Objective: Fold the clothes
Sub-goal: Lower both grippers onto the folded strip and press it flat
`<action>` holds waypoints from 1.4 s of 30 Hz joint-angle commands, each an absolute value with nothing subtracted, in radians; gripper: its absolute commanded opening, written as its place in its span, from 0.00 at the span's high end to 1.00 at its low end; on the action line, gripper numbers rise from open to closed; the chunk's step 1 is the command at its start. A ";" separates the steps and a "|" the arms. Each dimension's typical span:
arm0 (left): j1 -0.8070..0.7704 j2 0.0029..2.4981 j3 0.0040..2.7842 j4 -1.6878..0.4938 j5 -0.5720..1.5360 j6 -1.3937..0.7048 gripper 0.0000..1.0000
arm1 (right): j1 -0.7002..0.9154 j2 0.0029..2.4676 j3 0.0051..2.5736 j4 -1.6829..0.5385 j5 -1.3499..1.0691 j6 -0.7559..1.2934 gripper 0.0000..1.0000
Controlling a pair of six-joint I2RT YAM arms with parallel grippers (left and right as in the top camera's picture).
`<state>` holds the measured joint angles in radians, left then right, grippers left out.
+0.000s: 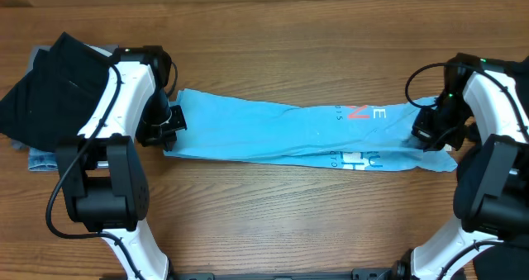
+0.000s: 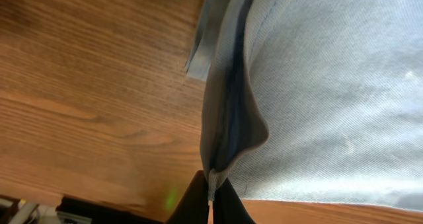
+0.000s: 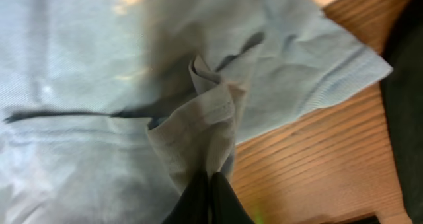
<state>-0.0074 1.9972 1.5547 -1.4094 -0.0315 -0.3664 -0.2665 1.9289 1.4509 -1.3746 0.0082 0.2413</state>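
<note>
The shirt [image 1: 281, 133] lies on the table [image 1: 289, 222] as a long band stretched between my arms. My left gripper [image 2: 210, 199] is clamped on its left end, and my right gripper [image 3: 209, 196] on a bunched fold at its right end. Each bite looks thin, just an edge. If I pull harder or lift unevenly, an end could slip out and the fold open. Swinging left could snag the dark pile [image 1: 50, 86] nearby.
</note>
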 commanded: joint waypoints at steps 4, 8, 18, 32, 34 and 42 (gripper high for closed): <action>-0.014 1.974 1.541 -1.405 -0.063 -0.374 0.96 | -0.297 1.908 1.413 -1.364 0.026 0.264 0.96; -0.014 1.974 1.541 -1.404 -0.062 -0.374 0.96 | -0.297 1.908 1.413 -1.365 0.026 0.263 0.96; -0.014 1.974 1.541 -1.391 -0.064 -0.373 0.87 | -0.297 1.908 1.413 -1.365 0.025 0.263 0.96; -0.019 1.974 1.697 -1.382 -0.046 -0.348 0.25 | -0.297 1.907 1.481 -1.357 0.025 0.262 0.20; -0.028 1.974 1.721 -1.367 0.010 -0.319 0.26 | -0.297 1.907 1.530 -1.387 0.025 0.259 0.20; -0.106 1.975 1.664 -1.256 0.075 -0.268 0.36 | -0.297 1.908 1.630 -1.479 0.025 0.213 0.20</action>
